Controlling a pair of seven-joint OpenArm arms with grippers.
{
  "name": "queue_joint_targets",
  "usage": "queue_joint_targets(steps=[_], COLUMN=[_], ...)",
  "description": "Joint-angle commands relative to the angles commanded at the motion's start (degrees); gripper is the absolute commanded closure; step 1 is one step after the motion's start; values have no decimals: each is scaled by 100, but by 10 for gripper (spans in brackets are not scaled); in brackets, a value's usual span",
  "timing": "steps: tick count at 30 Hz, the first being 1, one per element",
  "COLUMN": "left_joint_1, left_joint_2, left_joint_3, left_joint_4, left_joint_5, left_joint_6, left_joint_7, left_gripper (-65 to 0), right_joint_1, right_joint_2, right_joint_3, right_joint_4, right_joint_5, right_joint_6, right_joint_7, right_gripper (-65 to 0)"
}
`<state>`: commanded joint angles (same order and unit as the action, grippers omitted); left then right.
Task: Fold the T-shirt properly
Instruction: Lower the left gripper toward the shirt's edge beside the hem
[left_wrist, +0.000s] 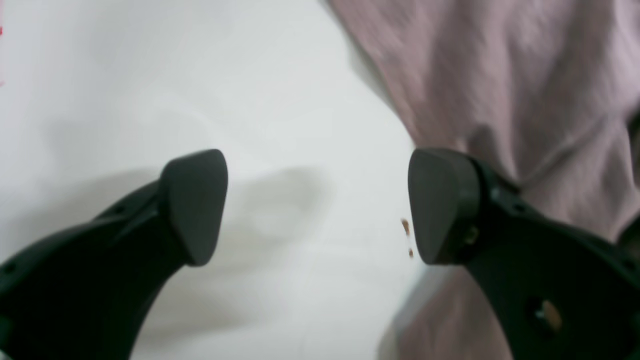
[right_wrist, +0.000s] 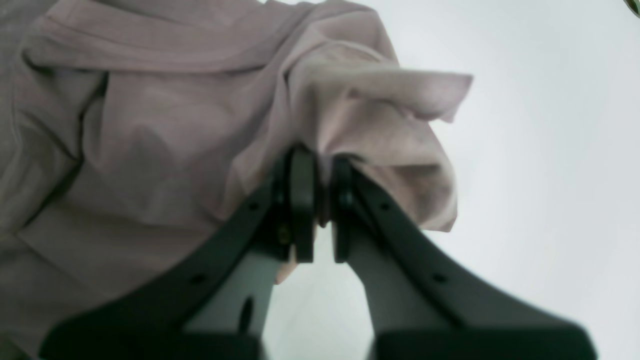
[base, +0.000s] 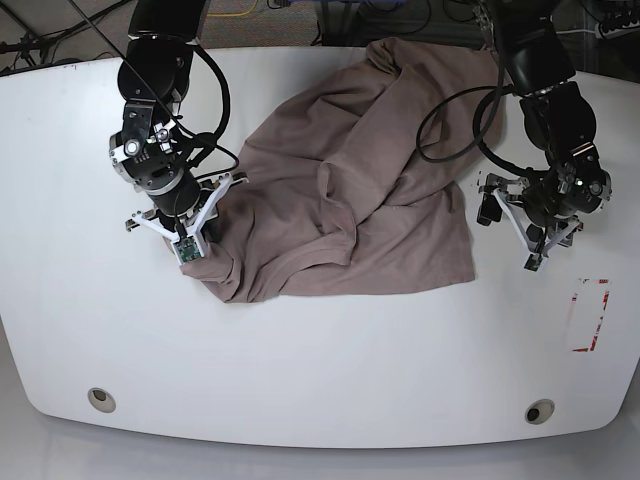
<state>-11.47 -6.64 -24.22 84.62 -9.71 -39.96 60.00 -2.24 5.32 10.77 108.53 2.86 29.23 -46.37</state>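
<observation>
T-shirt (base: 390, 245) crumpled mid-counter (base: 300, 385), bunched toward far edge. Its fabric is pinched in right pincer (right_wrist: 324, 215); left pincer (left_wrist: 317, 207) spread wide, nothing held, beside the cloth. If the right is pulled alone, the unheld side may be dragged and wrinkles deepened; stacked layers pinched together could make the fold crooked.

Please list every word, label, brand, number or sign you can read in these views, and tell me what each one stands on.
No text can be read for certain.
Table: red marks stand on it near its edge, too small to tell whether they are writing.
T-shirt: no lettering shows on it.
</observation>
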Motion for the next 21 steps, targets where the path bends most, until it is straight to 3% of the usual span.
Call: queue_joint_targets(steps=[9,21], left_joint_1=[-431,-932], left_joint_2=[0,18], left_joint_3=[-9,26], left_joint_4=[-1011,-2207], left_joint_5=[-563,-879], left_joint_6=[9,35], left_joint_7=[-18,-220], left_gripper=[-532,-532], right_joint_1=[0,-18], right_joint_2=[0,0], right_joint_3=[0,18], right_joint_4=[0,0], right_joint_5=[0,0], right_joint_6=[0,0], right_joint_7=[0,0], right_gripper=[-38,-38])
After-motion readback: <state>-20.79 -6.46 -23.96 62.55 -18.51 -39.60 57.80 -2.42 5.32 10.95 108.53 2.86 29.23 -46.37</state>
